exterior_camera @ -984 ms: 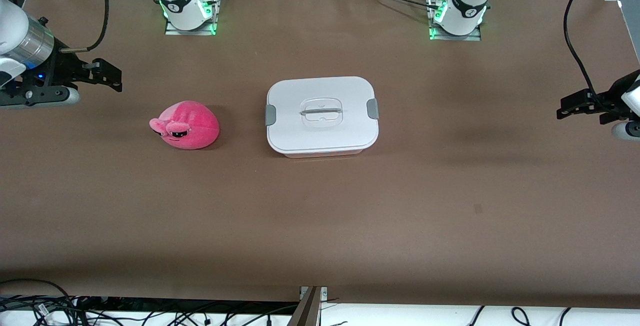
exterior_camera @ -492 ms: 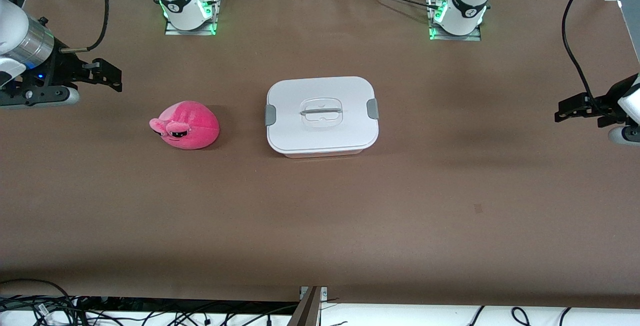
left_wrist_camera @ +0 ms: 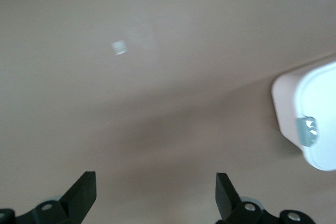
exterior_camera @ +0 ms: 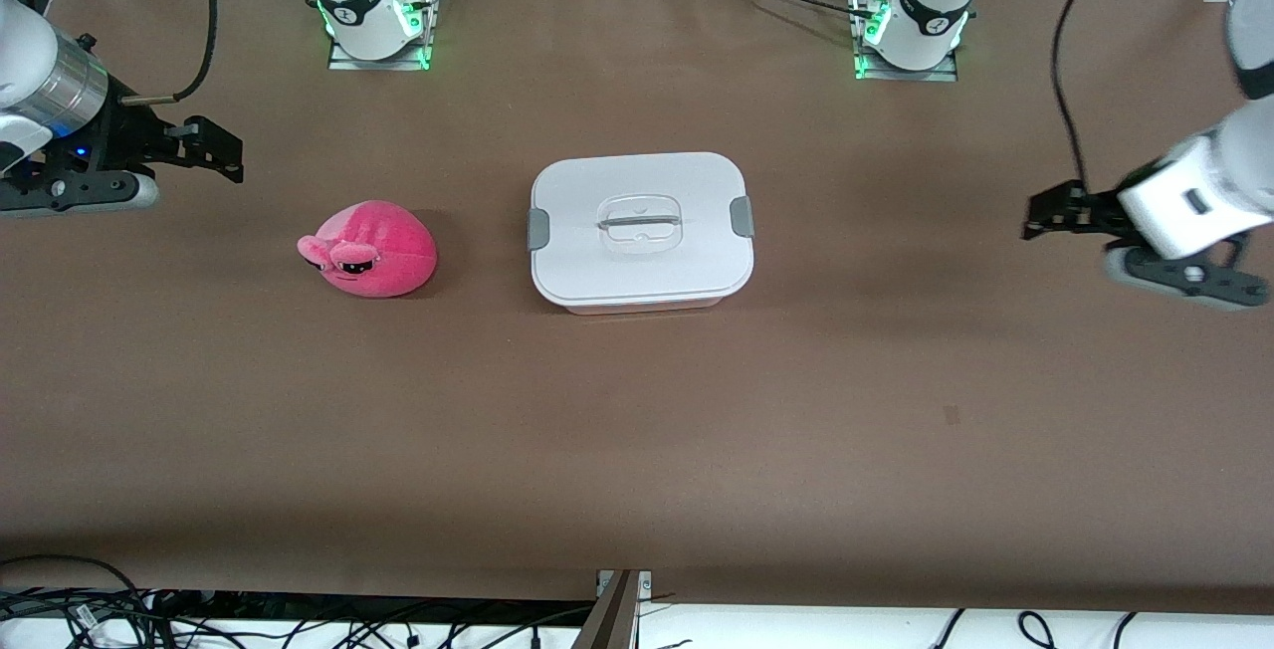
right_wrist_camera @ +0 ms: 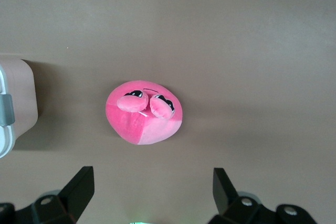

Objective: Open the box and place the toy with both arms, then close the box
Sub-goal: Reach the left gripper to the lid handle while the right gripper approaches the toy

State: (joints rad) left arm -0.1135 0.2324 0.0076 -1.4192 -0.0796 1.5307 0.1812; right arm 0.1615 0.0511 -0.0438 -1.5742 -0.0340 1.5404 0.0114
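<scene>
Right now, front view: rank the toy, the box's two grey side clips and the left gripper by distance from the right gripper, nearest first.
From the right gripper, open over the right arm's end of the table:
1. toy, beside the box toward the right arm's end.
2. grey clip on the box's toy-facing end.
3. grey clip on the box's end toward the left arm.
4. left gripper, open over the left arm's end.

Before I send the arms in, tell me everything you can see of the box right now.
The box is a rounded rectangular plastic tub, pale pink at its walls, with a white lid fully seated. A grey clip sits at each short end, and a clear recessed handle lies in the lid's centre. It rests flat on the brown table, beside the pink toy, apart from it. Nothing touches it; both grippers are away from it.
</scene>
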